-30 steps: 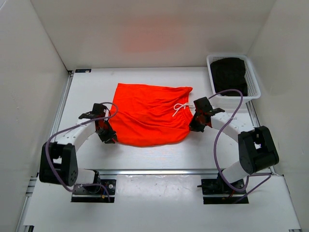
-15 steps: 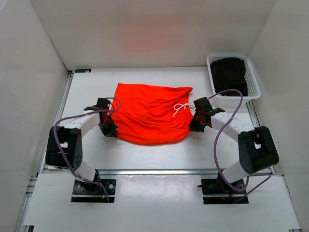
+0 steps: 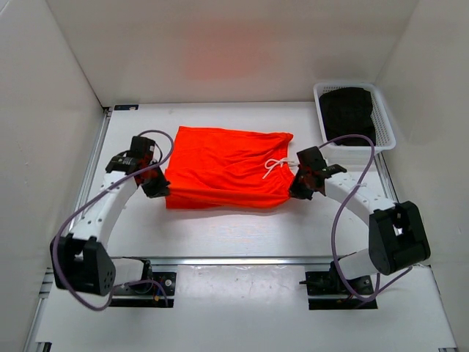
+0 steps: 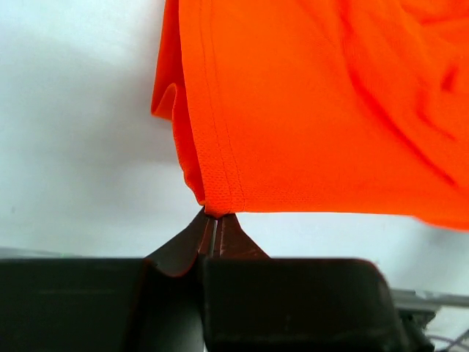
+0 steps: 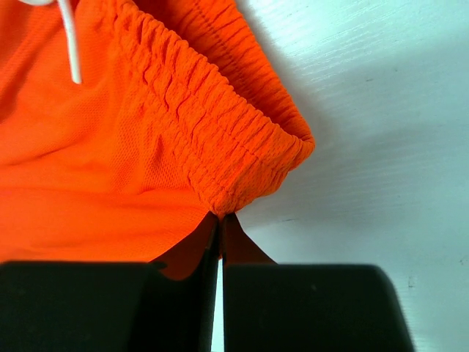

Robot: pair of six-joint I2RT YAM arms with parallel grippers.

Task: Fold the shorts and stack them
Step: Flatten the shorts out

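Note:
The bright orange-red shorts (image 3: 223, 169) lie spread on the white table, waistband and white drawstring (image 3: 275, 164) at the right. My left gripper (image 3: 160, 187) is shut on the hem corner at the shorts' near left; in the left wrist view the jaws (image 4: 214, 220) pinch the hemmed corner of the shorts (image 4: 308, 110). My right gripper (image 3: 295, 191) is shut on the near end of the gathered waistband; in the right wrist view the jaws (image 5: 220, 218) pinch the waistband (image 5: 220, 139). The near edge of the shorts is pulled straight between the two grippers.
A white basket (image 3: 382, 125) with dark folded cloth (image 3: 348, 111) stands at the back right. White walls enclose the table on the left, back and right. Purple cables loop over both arms.
My left gripper has pulled the shorts' left hem corner outward to the left and back, stretching the near edge straight. My right gripper has barely moved, still holding the waistband.

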